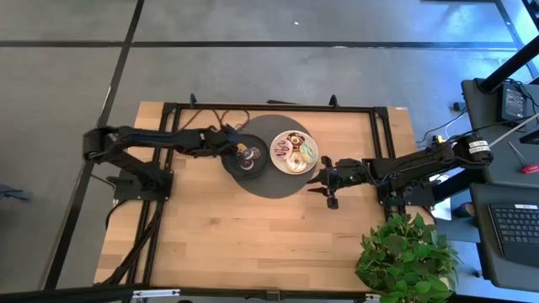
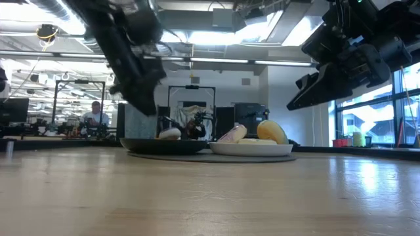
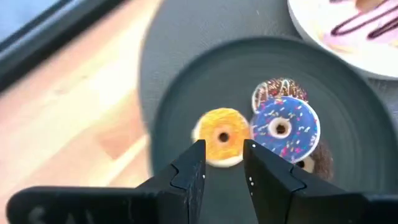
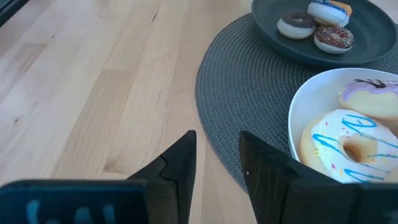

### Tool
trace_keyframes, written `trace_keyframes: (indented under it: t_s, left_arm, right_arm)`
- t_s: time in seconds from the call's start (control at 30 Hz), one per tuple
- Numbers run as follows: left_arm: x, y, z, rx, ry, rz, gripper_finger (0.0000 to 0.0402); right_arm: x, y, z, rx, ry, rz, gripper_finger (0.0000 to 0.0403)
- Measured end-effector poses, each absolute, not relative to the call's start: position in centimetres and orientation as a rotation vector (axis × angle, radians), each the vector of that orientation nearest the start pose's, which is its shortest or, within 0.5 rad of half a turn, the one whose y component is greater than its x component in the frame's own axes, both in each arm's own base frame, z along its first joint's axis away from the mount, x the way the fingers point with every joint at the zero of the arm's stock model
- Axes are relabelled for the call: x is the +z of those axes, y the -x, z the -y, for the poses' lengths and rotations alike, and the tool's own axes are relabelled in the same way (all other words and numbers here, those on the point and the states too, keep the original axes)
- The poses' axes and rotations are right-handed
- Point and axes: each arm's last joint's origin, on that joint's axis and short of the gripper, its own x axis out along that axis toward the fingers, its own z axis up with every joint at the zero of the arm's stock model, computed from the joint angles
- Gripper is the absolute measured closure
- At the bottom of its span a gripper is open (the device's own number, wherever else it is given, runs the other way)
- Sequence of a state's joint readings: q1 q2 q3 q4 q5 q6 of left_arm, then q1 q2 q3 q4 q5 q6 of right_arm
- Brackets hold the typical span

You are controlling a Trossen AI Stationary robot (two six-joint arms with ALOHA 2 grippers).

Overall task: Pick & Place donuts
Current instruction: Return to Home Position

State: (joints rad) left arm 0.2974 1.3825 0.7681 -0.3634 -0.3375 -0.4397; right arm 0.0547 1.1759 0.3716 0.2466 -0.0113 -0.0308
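Observation:
A black plate (image 1: 244, 160) holds mini donuts: an orange one (image 3: 222, 137), a blue-purple sprinkled one (image 3: 285, 127) lying on top of chocolate ones (image 3: 278, 90). A white plate (image 1: 275, 154) beside it carries larger donuts, among them a white-iced one with blue stripes (image 4: 348, 146) and a pale lilac one (image 4: 373, 93). My left gripper (image 3: 224, 155) hovers open just above the black plate, its tips by the orange donut, holding nothing. My right gripper (image 4: 217, 146) is open and empty, raised above the table to the right of the white plate.
Both plates sit on a round grey woven mat (image 1: 261, 187) near the table's far middle. A black frame (image 1: 375, 135) rims the wooden table. A potted plant (image 1: 408, 257) stands at the near right corner. Bare wood (image 1: 253, 240) lies toward the near edge.

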Motion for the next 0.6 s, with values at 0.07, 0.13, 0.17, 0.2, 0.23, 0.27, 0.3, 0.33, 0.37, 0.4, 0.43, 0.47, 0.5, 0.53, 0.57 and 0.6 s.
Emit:
trace_keyframes:
  t_s: [0.07,0.13,0.17,0.2,0.23,0.27,0.3,0.33,0.37,0.4,0.43,0.47,0.5,0.53,0.57,0.6]
  left_arm:
    - [20.6,-23.4,-8.1,0.798,0.361,-0.823,0.0299]
    - [22.0,-22.4,-7.3,0.79,0.346,-0.763,0.0298]
    - [22.5,-21.8,-6.7,0.78,0.336,-0.731,0.0297]
    - [22.7,-21.3,-6.1,0.77,0.325,-0.703,0.0297]
    - [22.8,-20.8,-5.4,0.755,0.312,-0.667,0.0296]
    - [22.8,-20.3,-4.7,0.733,0.302,-0.626,0.0295]
    - [22.6,-19.8,-4.0,0.703,0.291,-0.581,0.0295]
    - [22.3,-19.4,-3.2,0.663,0.286,-0.534,0.0295]
    - [21.9,-19.1,-2.5,0.617,0.287,-0.485,0.0295]
    - [21.5,-18.7,-1.9,0.57,0.286,-0.442,0.0296]
    - [21.1,-18.4,-1.3,0.512,0.279,-0.401,0.0297]
    - [20.7,-18.1,-0.7,0.445,0.269,-0.37,0.0298]
    - [20.2,-17.8,-0.1,0.373,0.261,-0.344,0.0299]
    - [19.9,-17.6,0.5,0.296,0.26,-0.314,0.03]
    - [19.5,-17.4,0.9,0.233,0.264,-0.284,0.03]
    - [19.2,-17.2,1.3,0.182,0.266,-0.254,0.0301]
  right_arm:
    - [16.1,-21.3,-1.2,0.074,0.047,-0.562,0.0279]
    - [16.0,-21.3,-1.2,0.071,0.038,-0.565,0.0279]
    - [16.1,-21.3,-1.2,0.068,0.01,-0.565,0.0279]
    - [16.1,-21.3,-1.3,0.079,-0.013,-0.564,0.0279]
    - [16.1,-21.2,-1.3,0.109,-0.025,-0.562,0.0279]
    - [16.3,-21.1,-1.4,0.141,-0.034,-0.554,0.0279]
    - [16.5,-21.0,-1.4,0.168,-0.044,-0.543,0.0279]
    - [16.6,-20.8,-1.3,0.186,-0.055,-0.529,0.0279]
    - [16.7,-20.5,-1.2,0.186,-0.07,-0.519,0.0279]
    - [16.7,-20.0,-1.0,0.175,-0.087,-0.511,0.0279]
    - [16.5,-19.5,-0.8,0.163,-0.105,-0.505,0.0279]
    - [16.3,-18.8,-0.7,0.152,-0.121,-0.496,0.0279]
    - [16.2,-18.2,-0.6,0.143,-0.14,-0.478,0.0279]
    - [16.2,-17.5,-0.6,0.133,-0.151,-0.447,0.0279]
    - [16.2,-17.0,-0.5,0.126,-0.153,-0.414,0.0279]
    - [16.2,-16.5,-0.5,0.118,-0.15,-0.376,0.0279]
